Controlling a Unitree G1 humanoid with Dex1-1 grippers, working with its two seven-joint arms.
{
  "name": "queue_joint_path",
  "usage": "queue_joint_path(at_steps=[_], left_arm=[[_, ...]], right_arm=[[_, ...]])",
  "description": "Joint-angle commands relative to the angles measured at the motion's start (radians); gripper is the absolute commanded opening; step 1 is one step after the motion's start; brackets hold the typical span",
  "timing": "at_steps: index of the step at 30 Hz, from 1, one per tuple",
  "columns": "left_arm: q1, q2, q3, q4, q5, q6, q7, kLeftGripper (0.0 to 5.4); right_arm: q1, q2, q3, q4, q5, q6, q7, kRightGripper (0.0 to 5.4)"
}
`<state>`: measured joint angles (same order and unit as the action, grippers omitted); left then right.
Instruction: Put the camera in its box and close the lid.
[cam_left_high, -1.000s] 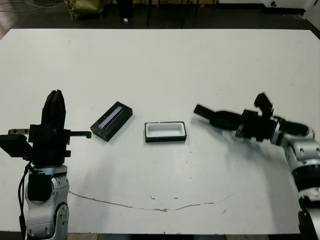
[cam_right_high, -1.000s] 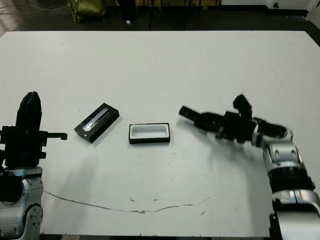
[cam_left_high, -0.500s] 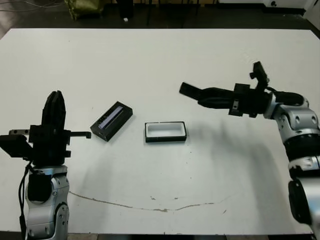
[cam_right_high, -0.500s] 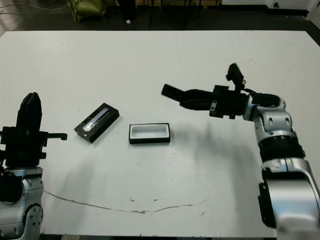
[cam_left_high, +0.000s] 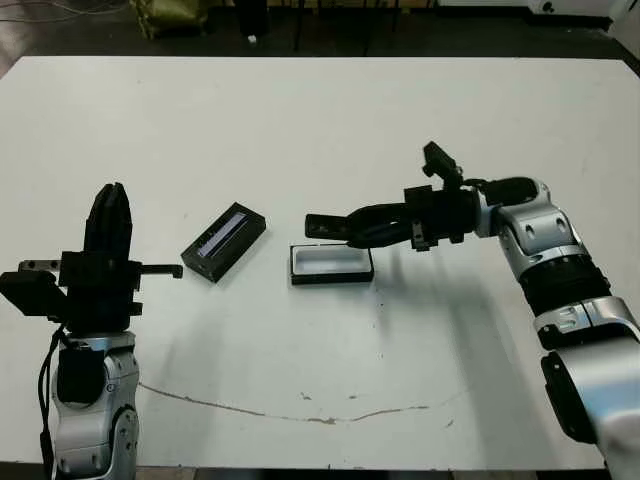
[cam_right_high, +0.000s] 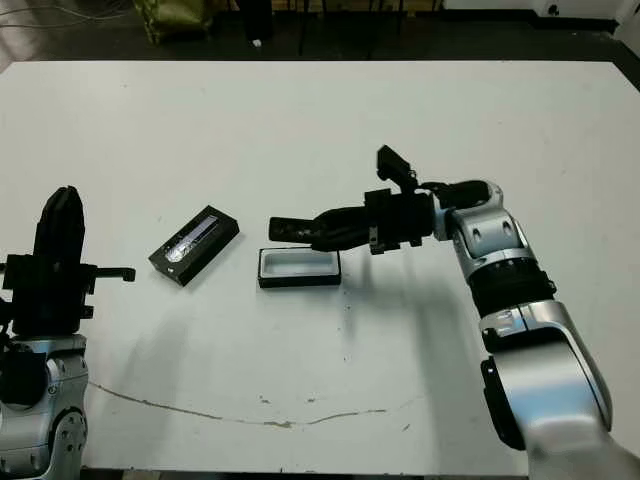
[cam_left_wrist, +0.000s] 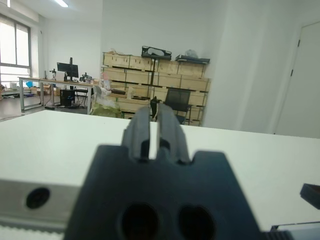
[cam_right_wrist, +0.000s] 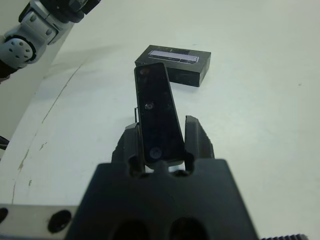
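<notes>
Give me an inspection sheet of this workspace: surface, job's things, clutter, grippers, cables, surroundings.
Surface: white table, with a thin dark crack line and small specks near its front edge.
Job's things: camera held in the air just above the box; the box lies open with its white lining showing and nothing in it; lid lies flat on the table to the robot's left of the box, apart from it.
Clutter: nothing seen.
Grippers: right gripper shut on the camera; left gripper raised at the table's left, pointing forward and slightly up, fingers close together, holding nothing.
Cables: nothing seen on the table.
Surroundings: dark floor beyond the table; shelves, desks and a chair in the room.
</notes>
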<state>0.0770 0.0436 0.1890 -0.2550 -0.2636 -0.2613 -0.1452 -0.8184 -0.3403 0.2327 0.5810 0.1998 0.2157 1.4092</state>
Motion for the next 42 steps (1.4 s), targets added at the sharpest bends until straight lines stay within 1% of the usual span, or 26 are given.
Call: queue_joint_path(at_steps=[1, 5, 8, 11, 15, 19, 23, 30, 33, 37, 42], left_arm=[[0.015, 0.003, -0.005, 0.011, 0.004, 0.0, -0.004, 0.0], [0.011, 0.006, -0.003, 0.018, 0.001, -0.007, -0.011, 0.0], [0.008, 0.004, -0.003, 0.026, 0.013, -0.02, -0.008, 0.0], [0.008, 0.003, -0.006, 0.027, 0.021, -0.024, -0.004, 0.0], [0.008, 0.001, -0.008, 0.026, 0.029, -0.022, 0.001, 0.0], [0.0, 0.007, -0.007, 0.049, 0.031, -0.05, -0.01, 0.0], [0.005, 0.002, -0.012, 0.035, 0.031, -0.032, 0.003, 0.0], [0.008, 0.003, -0.015, 0.033, 0.027, -0.04, 0.0, 0.0], [0.008, 0.004, -0.015, 0.035, 0.021, -0.043, -0.005, 0.0], [0.007, 0.002, -0.014, 0.043, 0.033, -0.058, -0.001, 0.0], [0.015, -0.003, -0.017, 0.026, 0.029, -0.036, 0.011, 0.0]], right_arm=[[0.057, 0.005, 0.015, -0.052, -0.013, 0.023, -0.033, 0.38], [0.079, -0.007, 0.019, -0.089, -0.016, 0.044, -0.052, 0.38], [0.08, -0.015, 0.022, -0.099, -0.02, 0.075, -0.058, 0.38], [0.085, -0.023, 0.022, -0.111, -0.028, 0.059, -0.062, 0.38], [0.079, -0.036, 0.027, -0.124, -0.039, 0.065, -0.066, 0.38], [0.06, -0.038, 0.032, -0.112, -0.044, 0.059, -0.058, 0.38], [0.033, -0.044, 0.049, -0.109, -0.067, 0.056, -0.057, 0.38], [0.001, -0.038, 0.073, -0.11, -0.079, 0.076, -0.048, 0.38], [-0.006, -0.034, 0.081, -0.111, -0.079, 0.062, -0.051, 0.38], [-0.022, -0.031, 0.1, -0.104, -0.085, 0.086, -0.046, 0.38], [-0.035, -0.031, 0.116, -0.102, -0.094, 0.081, -0.039, 0.38]])
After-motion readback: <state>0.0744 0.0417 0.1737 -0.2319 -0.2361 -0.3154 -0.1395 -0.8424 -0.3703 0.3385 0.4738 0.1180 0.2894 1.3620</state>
